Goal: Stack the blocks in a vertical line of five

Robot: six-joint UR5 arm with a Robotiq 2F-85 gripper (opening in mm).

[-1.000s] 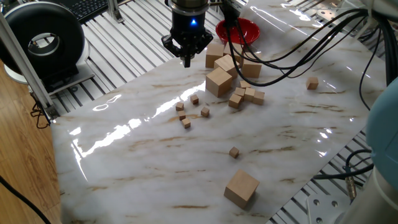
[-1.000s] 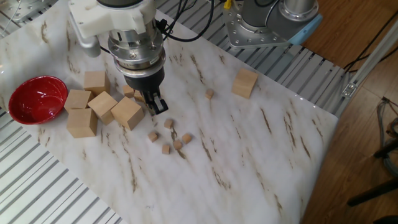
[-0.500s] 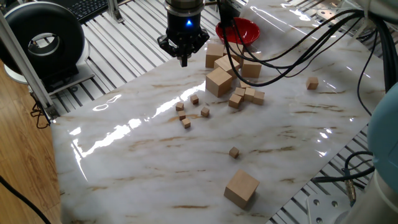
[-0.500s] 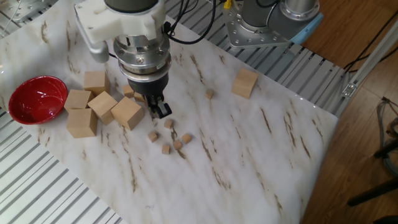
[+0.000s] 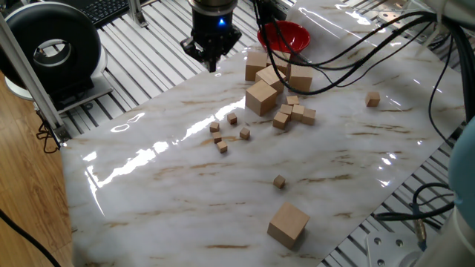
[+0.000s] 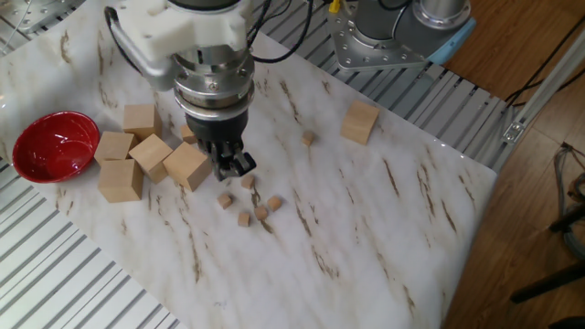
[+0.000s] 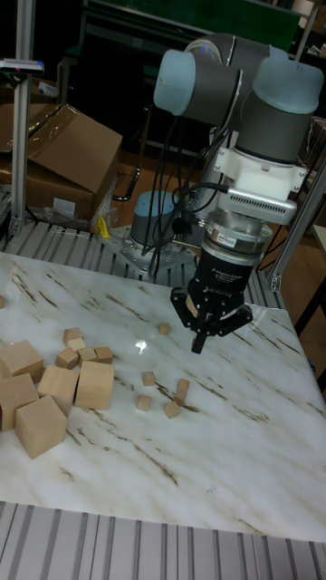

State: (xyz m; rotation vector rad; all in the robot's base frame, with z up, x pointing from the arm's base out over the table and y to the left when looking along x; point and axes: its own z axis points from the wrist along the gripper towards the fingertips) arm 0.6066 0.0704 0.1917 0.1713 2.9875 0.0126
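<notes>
Marble tabletop (image 5: 148,193) w/ UR5 gripper (image 6: 236,166) hanging above it. Its jaws are pinched together, nothing visible betw. them. Over the last sec. it has drifted from beside the large wooden cubes (image 5: 261,97) toward the loose cluster of blocks (image 5: 245,133). Blocks unmoved: five lie singly on the marble, a sixth well apart. No stack begun — prob. a first pick being lined up.

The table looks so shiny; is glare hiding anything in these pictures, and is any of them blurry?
One fixed view: white glare streaks across the table, left of the small blocks, none hidden. The other fixed view: even light, little glare. Tall fixed view: one bright spot beside the blocks; background dark. All fairly sharp.
</notes>
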